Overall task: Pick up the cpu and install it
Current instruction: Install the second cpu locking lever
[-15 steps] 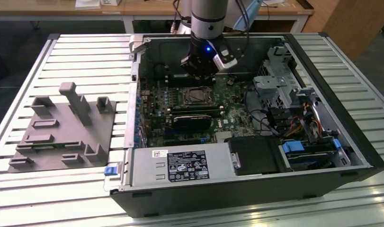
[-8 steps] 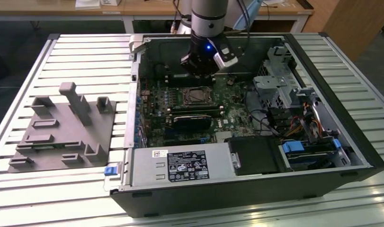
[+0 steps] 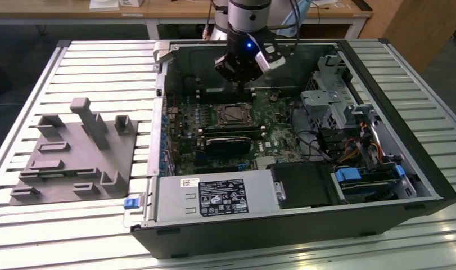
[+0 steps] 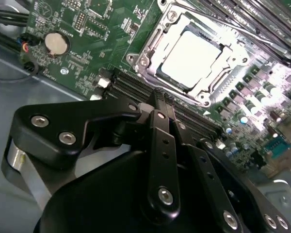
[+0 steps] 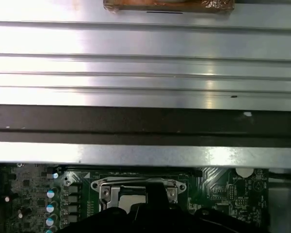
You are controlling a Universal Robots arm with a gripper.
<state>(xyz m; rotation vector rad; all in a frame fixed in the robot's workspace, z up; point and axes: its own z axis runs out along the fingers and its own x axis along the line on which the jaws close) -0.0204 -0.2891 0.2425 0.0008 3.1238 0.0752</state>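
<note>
The gripper (image 3: 241, 79) hangs inside the open computer case (image 3: 407, 163), fingers (image 4: 160, 109) pressed together with nothing between them. Just below and ahead of the fingertips, the chip (image 4: 194, 57) lies flat in its socket (image 4: 184, 53) on the green board (image 3: 212, 121). To me the placing looks done and the arm is at the release stage. What's left, I'd judge, is a clean lift away without nudging the socket frame.

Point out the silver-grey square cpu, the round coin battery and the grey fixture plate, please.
Silver-grey square cpu (image 4: 196, 57): second wrist view, middle of its metal top.
Round coin battery (image 4: 56, 43): second wrist view, its face.
Grey fixture plate (image 3: 52, 169): exterior view, flat base.
</note>
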